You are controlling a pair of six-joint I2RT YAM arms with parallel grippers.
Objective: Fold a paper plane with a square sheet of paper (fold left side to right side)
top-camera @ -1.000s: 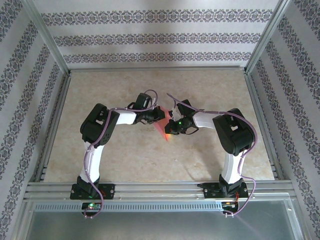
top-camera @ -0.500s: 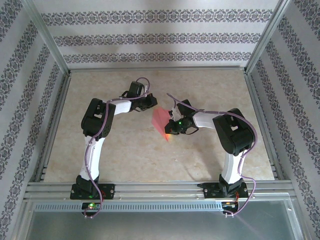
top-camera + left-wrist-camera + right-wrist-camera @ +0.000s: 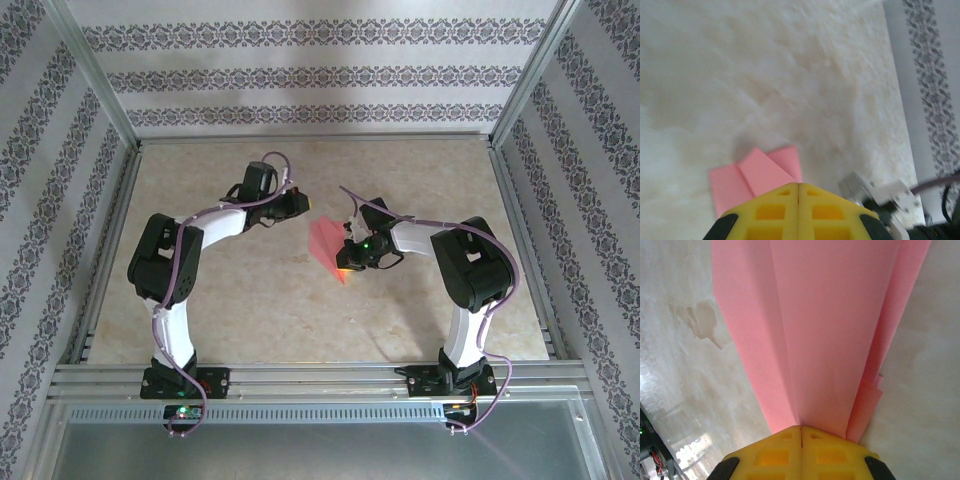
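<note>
Salmon-pink paper plane [image 3: 328,244], plain and unmarked, folded into a slim dart with layered flaps along a centre crease. Rests near the middle of the table [image 3: 250,300], narrow end toward the near side, pinched there between the fingers of the right hand [image 3: 347,262].

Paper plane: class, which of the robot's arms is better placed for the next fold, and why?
Probably the right. The right gripper is shut on the paper plane, pinching its folded layers. The left gripper is shut with nothing between its fingers, apart from it.
</note>
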